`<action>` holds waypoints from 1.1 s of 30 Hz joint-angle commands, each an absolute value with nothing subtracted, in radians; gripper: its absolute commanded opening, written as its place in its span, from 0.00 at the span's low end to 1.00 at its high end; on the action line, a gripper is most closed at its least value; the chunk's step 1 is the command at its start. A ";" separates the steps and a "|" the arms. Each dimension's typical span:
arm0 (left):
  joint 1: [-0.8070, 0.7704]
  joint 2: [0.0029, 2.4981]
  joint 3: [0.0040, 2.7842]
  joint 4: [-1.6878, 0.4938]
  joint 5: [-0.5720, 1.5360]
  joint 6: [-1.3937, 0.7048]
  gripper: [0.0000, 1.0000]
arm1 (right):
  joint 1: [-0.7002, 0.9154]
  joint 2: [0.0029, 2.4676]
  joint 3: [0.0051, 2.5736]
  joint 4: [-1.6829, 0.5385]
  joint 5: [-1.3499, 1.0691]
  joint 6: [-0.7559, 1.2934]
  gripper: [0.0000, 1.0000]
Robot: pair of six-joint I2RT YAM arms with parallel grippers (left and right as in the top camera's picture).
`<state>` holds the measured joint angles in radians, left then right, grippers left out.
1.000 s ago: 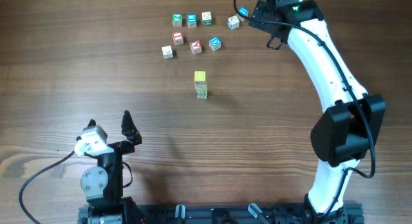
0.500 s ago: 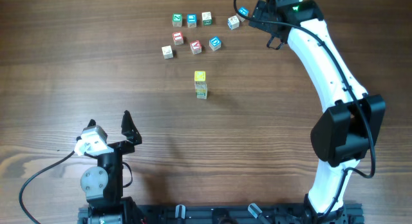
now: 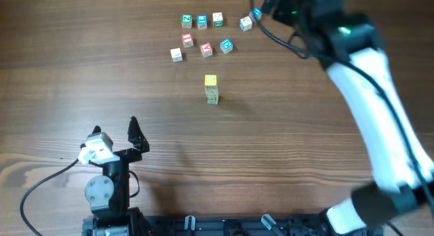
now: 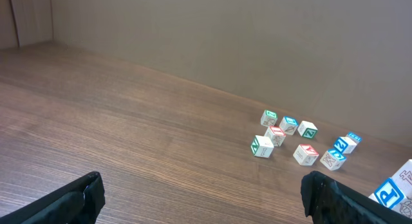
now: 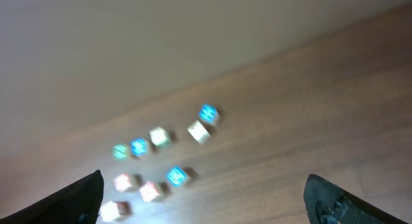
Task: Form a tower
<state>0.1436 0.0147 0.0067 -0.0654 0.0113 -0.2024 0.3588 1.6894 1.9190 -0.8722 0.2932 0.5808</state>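
1. The left gripper (image 3: 115, 127) is holding its jaws wide with nothing between them, sitting low over the near-left part of the wooden table (image 3: 81, 66).
2. The right gripper (image 5: 205, 199) is likewise gaping empty, hanging above the table's far side; its wrist view is coming through blurred.
3. The tower (image 3: 211, 89) is standing upright mid-table with a yellow cube (image 3: 210, 81) topping it, well apart from both grippers.
4. Loose letter cubes (image 3: 202, 21) are lying scattered beyond the tower, near the right gripper.

Slim upright tower (image 3: 211, 89), yellow on top, white with green markings below
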 commanded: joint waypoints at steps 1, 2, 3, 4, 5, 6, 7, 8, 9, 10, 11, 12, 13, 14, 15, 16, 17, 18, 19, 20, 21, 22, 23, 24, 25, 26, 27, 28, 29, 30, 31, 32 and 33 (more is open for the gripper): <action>0.139 0.006 0.006 -0.073 -0.001 -0.186 1.00 | 0.356 1.555 1.922 -0.872 0.308 0.578 1.00; 0.139 0.006 0.006 -0.073 -0.001 -0.186 1.00 | 0.356 1.517 1.922 -0.877 0.308 0.578 1.00; 0.139 0.006 0.006 -0.073 -0.001 -0.186 1.00 | 0.356 1.481 1.922 -0.876 0.308 0.579 1.00; 0.139 0.006 0.006 -0.073 -0.001 -0.186 1.00 | 0.356 1.453 1.922 -0.877 0.308 0.579 1.00; 0.139 0.006 0.006 -0.073 -0.001 -0.186 1.00 | 0.356 1.416 1.922 -0.876 0.308 0.579 1.00; 0.139 0.006 0.006 -0.073 -0.001 -0.186 1.00 | 0.356 1.391 1.922 -0.877 0.308 0.579 1.00; 0.139 0.006 0.006 -0.073 -0.001 -0.186 1.00 | 0.356 1.359 1.922 -0.877 0.308 0.579 1.00; 0.139 0.006 0.006 -0.073 -0.001 -0.186 1.00 | 0.356 1.329 1.922 -0.877 0.308 0.579 1.00; 0.139 0.006 0.006 -0.073 -0.001 -0.186 1.00 | 0.356 1.301 1.922 -0.877 0.308 0.579 1.00; 0.139 0.006 0.006 -0.073 -0.001 -0.186 1.00 | 0.356 1.266 1.922 -0.877 0.308 0.579 1.00; 0.139 0.006 0.006 -0.073 -0.001 -0.186 1.00 | 0.356 1.240 1.922 -0.878 0.308 0.579 1.00; 0.139 0.006 0.006 -0.073 -0.001 -0.186 1.00 | 0.356 1.218 1.922 -0.879 0.308 0.579 1.00; 0.139 0.006 0.006 -0.073 -0.001 -0.186 1.00 | 0.356 1.184 1.922 -0.883 0.308 0.579 1.00; 0.139 0.006 0.006 -0.073 -0.001 -0.186 1.00 | 0.356 1.171 1.922 -0.885 0.308 0.579 1.00; 0.139 0.006 0.006 -0.073 -0.001 -0.186 1.00 | 0.356 1.147 1.922 -0.890 0.308 0.579 1.00; 0.139 0.006 0.006 -0.073 -0.001 -0.186 1.00 | 0.356 1.129 1.921 -0.895 0.308 0.579 1.00; 0.139 0.006 0.006 -0.073 -0.001 -0.186 1.00 | 0.356 1.108 1.912 -0.896 0.308 0.579 1.00; 0.139 0.006 0.006 -0.073 -0.001 -0.186 1.00 | 0.356 1.077 1.886 -0.895 0.308 0.579 1.00; 0.139 0.006 0.006 -0.073 -0.001 -0.186 1.00 | 0.356 1.044 1.839 -0.894 0.308 0.579 1.00; 0.139 0.006 0.006 -0.073 -0.001 -0.186 1.00 | 0.356 1.008 1.769 -0.894 0.308 0.579 1.00; 0.139 0.006 0.006 -0.073 -0.001 -0.186 1.00 | 0.356 0.968 1.673 -0.895 0.308 0.579 1.00; 0.139 0.006 0.006 -0.073 -0.001 -0.186 1.00 | 0.356 0.941 1.592 -0.899 0.308 0.579 1.00; 0.139 0.006 0.006 -0.073 -0.001 -0.186 1.00 | 0.356 0.917 1.518 -0.905 0.308 0.579 1.00; 0.139 0.006 0.006 -0.073 -0.001 -0.186 1.00 | 0.356 0.891 1.430 -0.918 0.308 0.579 1.00; 0.139 0.006 0.006 -0.073 -0.001 -0.186 1.00 | 0.356 0.873 1.364 -0.941 0.308 0.579 1.00; 0.139 0.006 0.006 -0.073 -0.001 -0.186 1.00 | 0.356 0.856 1.299 -0.970 0.308 0.579 1.00; 0.139 0.006 0.006 -0.073 -0.001 -0.186 1.00 | 0.356 0.840 1.237 -1.001 0.308 0.579 1.00; 0.139 0.006 0.006 -0.073 -0.001 -0.186 1.00 | 0.356 0.825 1.184 -1.019 0.308 0.579 1.00; 0.139 0.006 0.006 -0.073 -0.001 -0.186 1.00 | 0.356 0.802 1.119 -1.026 0.308 0.579 1.00; 0.139 0.006 0.006 -0.073 -0.001 -0.186 1.00 | 0.356 0.785 1.077 -1.027 0.308 0.579 1.00; 0.139 0.006 0.006 -0.073 -0.001 -0.186 1.00 | 0.356 0.765 1.023 -1.027 0.308 0.579 1.00; 0.139 0.006 0.006 -0.073 -0.001 -0.186 1.00 | 0.356 0.757 0.982 -1.030 0.308 0.579 1.00; 0.139 0.006 0.006 -0.073 -0.001 -0.186 1.00 | 0.356 0.757 0.936 -1.034 0.308 0.579 1.00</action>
<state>0.1436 0.0139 0.0067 -0.0673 0.0044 -0.2024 0.3573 0.7776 1.0161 -1.0348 0.2966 0.5812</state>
